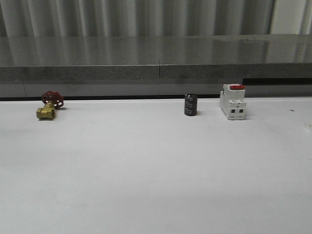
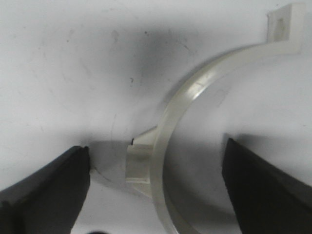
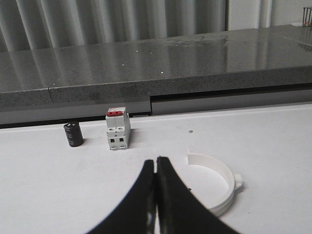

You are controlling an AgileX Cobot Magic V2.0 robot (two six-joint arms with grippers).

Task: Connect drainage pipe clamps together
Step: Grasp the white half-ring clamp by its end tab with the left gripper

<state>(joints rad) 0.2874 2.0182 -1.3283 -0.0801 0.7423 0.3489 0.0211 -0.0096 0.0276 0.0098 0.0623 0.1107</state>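
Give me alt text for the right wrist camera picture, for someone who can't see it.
The right gripper, fingers pressed together and holding nothing, hangs over a white table near a white semicircular pipe clamp half. Farther back stand a white breaker block with a red top and a small black cylinder, before a grey ledge.

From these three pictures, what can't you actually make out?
- Left wrist view: the clamp half is cut off by the picture's edge between the open left pincer.
- Right wrist view: the shut right pincer covers part of the other clamp half.
- Front view: the breaker's lettering is too small.
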